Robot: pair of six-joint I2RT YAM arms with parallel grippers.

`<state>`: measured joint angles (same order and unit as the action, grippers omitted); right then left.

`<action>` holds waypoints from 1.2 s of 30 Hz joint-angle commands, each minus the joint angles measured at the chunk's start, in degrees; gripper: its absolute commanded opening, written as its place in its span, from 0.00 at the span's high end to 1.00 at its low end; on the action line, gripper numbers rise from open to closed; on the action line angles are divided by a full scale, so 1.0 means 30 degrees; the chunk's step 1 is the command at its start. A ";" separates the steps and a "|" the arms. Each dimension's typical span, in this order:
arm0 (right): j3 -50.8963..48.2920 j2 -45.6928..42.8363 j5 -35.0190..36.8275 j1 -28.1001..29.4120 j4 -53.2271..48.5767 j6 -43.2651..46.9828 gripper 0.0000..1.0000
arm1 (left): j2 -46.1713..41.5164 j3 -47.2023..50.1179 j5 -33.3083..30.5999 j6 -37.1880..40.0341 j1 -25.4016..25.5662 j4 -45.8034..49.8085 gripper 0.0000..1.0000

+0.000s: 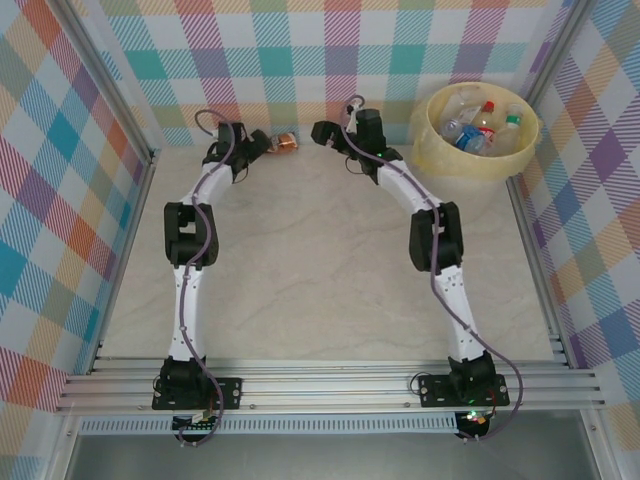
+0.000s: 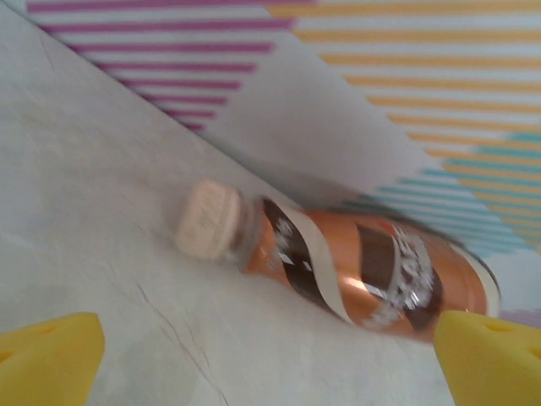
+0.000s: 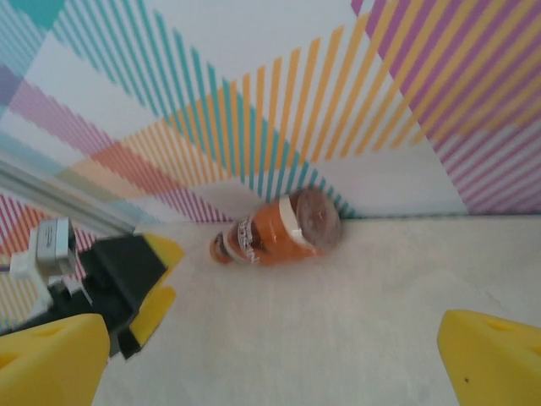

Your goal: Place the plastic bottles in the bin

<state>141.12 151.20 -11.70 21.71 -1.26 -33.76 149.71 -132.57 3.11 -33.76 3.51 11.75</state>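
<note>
The left arm (image 1: 190,235) reaches toward the far wall (image 1: 300,60), its jaws spread wide and holding nothing. Just beyond them an orange-labelled bottle (image 2: 355,275) lies on its side on the desk (image 1: 320,280), close by the wall. The right arm (image 1: 435,235) faces it, jaws also spread and empty. At the far right, the bin (image 1: 480,168) holds several bottles (image 1: 478,128).

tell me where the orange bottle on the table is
In the top view the orange bottle lies on its side by the back wall, between the left gripper and the right gripper, nearer the left.
</note>
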 commanded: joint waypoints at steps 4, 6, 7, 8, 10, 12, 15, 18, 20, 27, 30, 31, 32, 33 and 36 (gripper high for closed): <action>0.6756 0.5160 0.0657 0.0257 0.1785 -0.2406 0.00 | 0.3733 -0.5423 0.2031 0.0003 -0.0827 -0.0252 0.00; 0.6257 0.5194 0.0688 0.0262 0.2278 -0.2504 0.00 | 0.4671 -0.6410 0.2597 -0.0020 -0.0965 -0.1036 0.00; 0.5995 0.5081 0.0530 0.0287 0.2293 -0.2317 0.00 | 0.5018 -0.6734 0.2779 -0.0132 -0.1021 -0.1513 0.00; 0.5746 0.4903 0.0327 0.0283 0.2241 -0.2015 0.00 | 0.5298 -0.7005 0.2800 -0.0244 -0.1088 -0.1872 0.00; 0.5299 0.4584 -0.0024 0.0330 0.1955 -0.1549 0.00 | 0.5835 -0.7534 0.2789 -0.0634 -0.1168 -0.2675 0.00; 0.4923 0.4239 -0.0391 0.0353 0.1613 -0.1292 0.00 | 0.6439 -0.8157 0.3002 -0.1142 -0.1195 -0.3569 0.00; 0.4250 0.3789 -0.0809 0.0379 0.1586 -0.1212 0.00 | 0.7479 -0.9415 0.3524 -0.2016 -0.1197 -0.4484 0.00; 0.4156 0.3727 -0.0932 0.0402 0.1618 -0.1333 0.00 | 0.8065 -0.9457 0.4058 -0.2769 -0.1170 -0.5167 0.00; 0.4170 0.3770 -0.0975 0.0386 0.1798 -0.1413 0.00 | 0.8346 -0.9472 0.4649 -0.3003 -0.1168 -0.5401 0.00; 0.4172 0.3984 -0.0969 0.0359 0.1146 -0.0997 0.00 | 0.7674 -0.9428 0.7838 -0.2260 -0.0932 -0.5157 0.00; 0.4184 0.3947 -0.0920 0.0339 0.0631 -0.0821 0.00 | 0.6802 -0.8986 0.9098 -0.1453 -0.0789 -0.4312 0.01; 0.4181 0.3918 -0.0811 0.0329 0.0480 -0.0775 0.00 | 0.6402 -0.8520 0.9499 -0.1206 -0.0727 -0.4169 0.02; 0.4191 0.3918 -0.0639 0.0298 0.0369 -0.0778 0.00 | 0.6030 -0.8003 0.9811 -0.0993 -0.0677 -0.4152 0.03; 0.4199 0.3890 -0.0505 0.0265 0.0203 -0.0824 0.00 | 0.5482 -0.7249 1.0077 -0.0730 -0.0577 -0.4162 0.04; 0.4143 0.3889 -0.0266 0.0156 -0.0380 -0.1269 0.00 | 0.3729 -0.4406 1.0609 0.0007 -0.0371 -0.4732 0.06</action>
<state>153.71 166.47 -13.39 22.48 -0.62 -37.52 167.15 -150.41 30.02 -36.93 1.17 -3.38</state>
